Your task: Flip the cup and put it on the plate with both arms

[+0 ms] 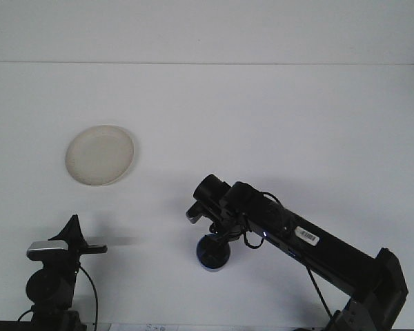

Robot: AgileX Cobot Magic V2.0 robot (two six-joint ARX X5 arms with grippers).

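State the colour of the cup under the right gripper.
Dark blue cup, seen in the front view, the only view.

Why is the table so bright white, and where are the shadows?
In the front view, strong light washes out the white table, so its surface shows almost no texture; faint grey shadows lie beside the plate and the left hand; the blue cup under the right hand looks dark and slightly soft.
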